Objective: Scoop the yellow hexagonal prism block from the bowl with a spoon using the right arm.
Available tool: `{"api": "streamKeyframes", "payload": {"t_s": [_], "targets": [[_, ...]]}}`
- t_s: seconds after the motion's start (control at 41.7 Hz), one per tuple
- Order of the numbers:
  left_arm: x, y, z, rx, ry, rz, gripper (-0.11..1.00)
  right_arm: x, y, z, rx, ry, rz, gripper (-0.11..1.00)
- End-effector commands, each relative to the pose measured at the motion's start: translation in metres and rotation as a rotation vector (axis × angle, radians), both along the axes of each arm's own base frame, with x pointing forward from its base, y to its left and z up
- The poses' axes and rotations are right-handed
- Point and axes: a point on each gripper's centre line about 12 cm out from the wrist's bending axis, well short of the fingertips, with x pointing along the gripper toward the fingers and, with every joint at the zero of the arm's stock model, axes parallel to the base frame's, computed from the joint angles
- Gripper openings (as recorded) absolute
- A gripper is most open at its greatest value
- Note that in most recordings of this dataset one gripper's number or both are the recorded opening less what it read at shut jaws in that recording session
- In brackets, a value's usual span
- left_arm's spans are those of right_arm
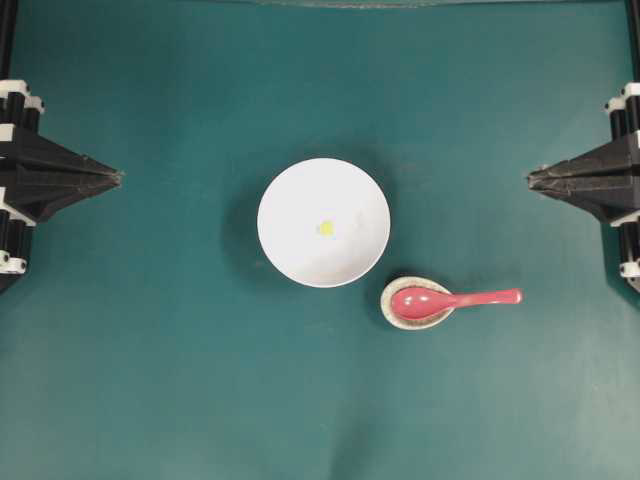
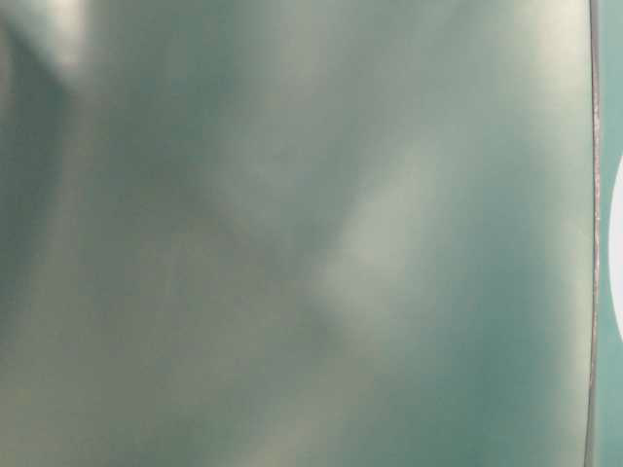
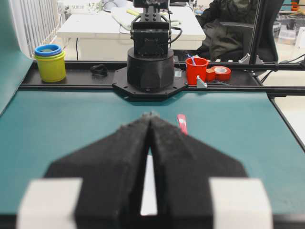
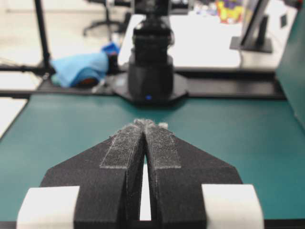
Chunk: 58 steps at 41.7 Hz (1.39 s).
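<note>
In the overhead view the white bowl (image 1: 323,222) sits at the centre of the green desk (image 1: 180,380), and the yellow hexagonal prism block (image 1: 326,228) lies on the bowl's floor, near its middle. Just below and to the right of the bowl, a small speckled oval spoon rest (image 1: 404,317) carries the red-pink spoon (image 1: 450,299): the scoop lies in the rest and the handle reaches out to the right, level over the desk. The rest sits just beside the bowl's lower right rim.

The right claw (image 1: 530,179) is at the right edge of the frame, its black fingers drawn to a point that aims toward the centre, well apart from spoon and bowl. In the right wrist view its fingers (image 4: 125,157) meet at the tips, pressed together with nothing between them. The left claw (image 1: 118,177) mirrors it at the left edge, also well apart from the bowl; in the left wrist view its fingers (image 3: 119,157) are likewise brought together and hold nothing, with the tip of the spoon's handle showing just beyond them.

The table-level view is a blurred green wash, with only a sliver of white at its right edge.
</note>
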Motion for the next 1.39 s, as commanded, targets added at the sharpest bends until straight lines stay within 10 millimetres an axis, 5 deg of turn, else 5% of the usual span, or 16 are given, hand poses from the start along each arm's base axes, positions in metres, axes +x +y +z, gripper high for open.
{"api": "streamKeyframes", "payload": {"t_s": [0.0, 0.599, 0.935, 1.366], "targets": [[0.003, 0.000, 0.002, 0.006, 0.037, -0.002, 0.00, 0.002, -0.001, 0.003, 0.002, 0.000, -0.006, 0.00], [0.004, 0.005, 0.000, 0.010, 0.063, 0.025, -0.01, 0.007, -0.001, -0.005, 0.006, 0.041, -0.005, 0.01], [0.004, 0.005, -0.003, 0.020, 0.083, 0.024, -0.01, 0.022, -0.001, -0.036, 0.015, 0.176, -0.004, 0.57], [0.004, 0.005, -0.004, 0.020, 0.095, 0.024, 0.00, 0.048, 0.013, -0.094, 0.059, 0.301, 0.033, 0.58]]}}
